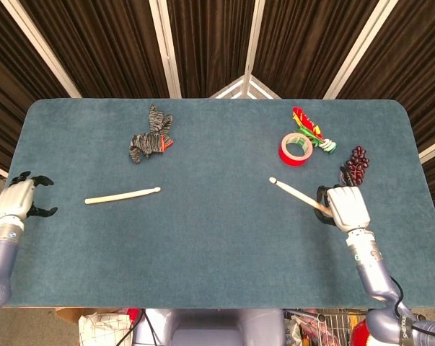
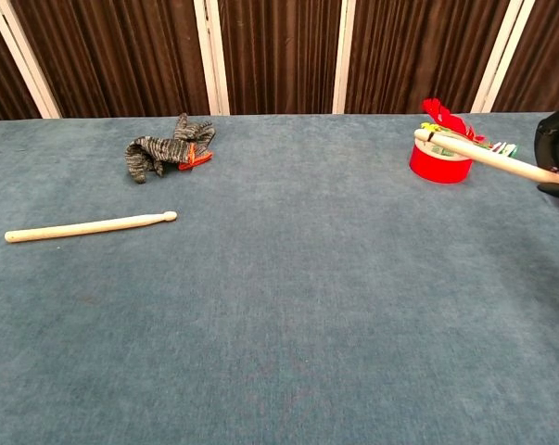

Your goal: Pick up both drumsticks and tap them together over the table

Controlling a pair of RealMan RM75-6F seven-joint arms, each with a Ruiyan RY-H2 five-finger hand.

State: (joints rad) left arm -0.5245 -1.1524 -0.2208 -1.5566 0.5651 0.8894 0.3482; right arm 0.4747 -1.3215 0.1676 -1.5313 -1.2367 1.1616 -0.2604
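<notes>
One pale wooden drumstick (image 1: 122,195) (image 2: 91,226) lies flat on the blue table, left of centre, tip pointing right. My left hand (image 1: 19,200) hovers at the table's left edge, a short way left of that stick's butt, fingers spread and holding nothing. It does not show in the chest view. My right hand (image 1: 344,206) (image 2: 558,148) grips the butt of the second drumstick (image 1: 296,193) (image 2: 483,158), which is raised off the table and points up-left toward the centre.
A grey knitted glove (image 1: 150,138) (image 2: 165,149) lies at the back left. A red tape roll (image 1: 295,148) (image 2: 440,160), a colourful toy (image 1: 311,130) and dark grapes (image 1: 357,164) crowd the back right, close to my right hand.
</notes>
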